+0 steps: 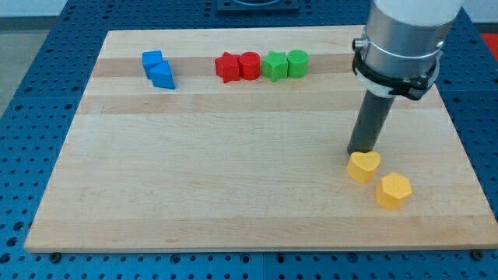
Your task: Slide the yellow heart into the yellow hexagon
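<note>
The yellow heart (pixel 363 166) lies on the wooden board (pixel 233 179) at the view's lower right. The yellow hexagon (pixel 394 190) lies just below and to the right of it, with a narrow gap between them. My tip (pixel 361 151) stands at the heart's upper left edge, touching or almost touching it. The rod rises from there to the grey arm body at the view's top right.
Near the view's top edge lie two blue blocks (pixel 159 69) at the left, then a red star (pixel 227 68), a red cylinder (pixel 249 65), a green star (pixel 274 66) and a green cylinder (pixel 297 63) in a row. The board's right edge is close to the hexagon.
</note>
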`<state>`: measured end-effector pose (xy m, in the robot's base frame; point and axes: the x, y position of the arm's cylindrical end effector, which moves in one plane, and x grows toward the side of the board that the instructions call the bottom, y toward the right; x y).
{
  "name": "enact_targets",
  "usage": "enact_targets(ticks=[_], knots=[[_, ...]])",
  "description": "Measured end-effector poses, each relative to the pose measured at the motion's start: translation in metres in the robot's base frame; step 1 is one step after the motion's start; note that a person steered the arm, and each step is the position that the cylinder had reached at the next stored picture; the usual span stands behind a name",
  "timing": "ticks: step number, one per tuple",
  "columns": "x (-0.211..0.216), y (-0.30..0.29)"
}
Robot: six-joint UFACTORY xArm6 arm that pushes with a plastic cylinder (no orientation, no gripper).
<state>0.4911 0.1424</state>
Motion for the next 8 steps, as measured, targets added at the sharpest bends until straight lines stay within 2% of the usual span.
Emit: enact_targets(ticks=[4,8], knots=[[0.029,-0.019],[0.039,0.02]])
